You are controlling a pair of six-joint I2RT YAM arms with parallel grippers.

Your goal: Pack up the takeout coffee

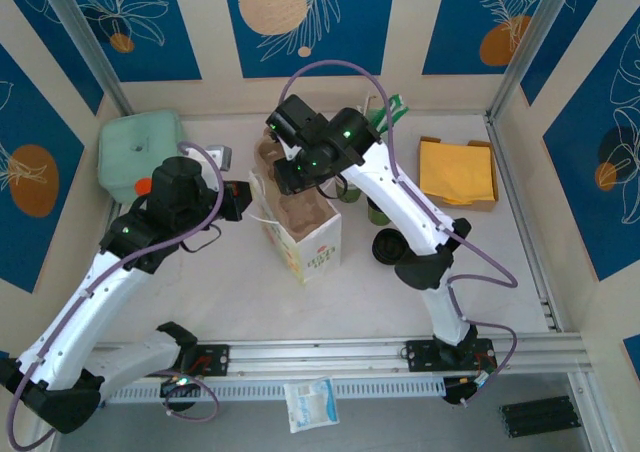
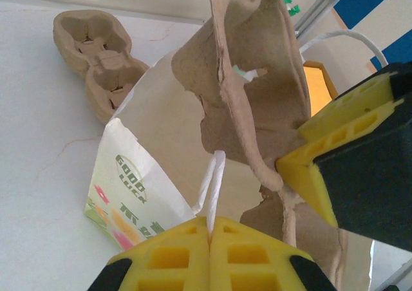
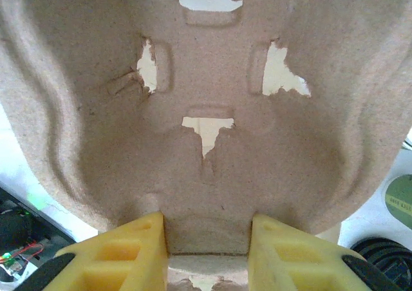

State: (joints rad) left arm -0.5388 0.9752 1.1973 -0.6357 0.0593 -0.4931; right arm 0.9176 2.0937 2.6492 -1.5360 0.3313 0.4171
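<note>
L gripper (image 2: 210, 228) clamped tight on the thin white paper handle (image 2: 214, 181) of the white paper carry bag w/ green "GOOD LUCK" print (image 2: 122, 194); yellow fingers meet w/ only the strip between them. Top view: bag stands upright mid-table, mouth open upward, L gripper just to its L. R gripper (image 3: 209, 239) part open around one edge of the brown moulded-pulp cup carrier (image 3: 206, 111), a finger each side of the pulp wall. Carrier roughly flat, not on edge. L wrist view: carrier is at the bag mouth and touches the inner wall. Lower part looks to be inside; depth can't be told. Takeout coffee (image 1: 388, 244) = small cup, only its round black plastic lid seen from above. It stands on the table (image 1: 250, 302) to the R of the bag, apart from it, tucked against the R arm's lower link, which covers part of it. Not in carrier, not in bag. Second brown pulp carrier (image 2: 96, 59) lies flat on the table beyond the bag. Stack of yellow napkins in a shallow brown tray (image 1: 458, 170) at far R. Mint-green lidded box (image 1: 140, 150) at far L corner.
</note>
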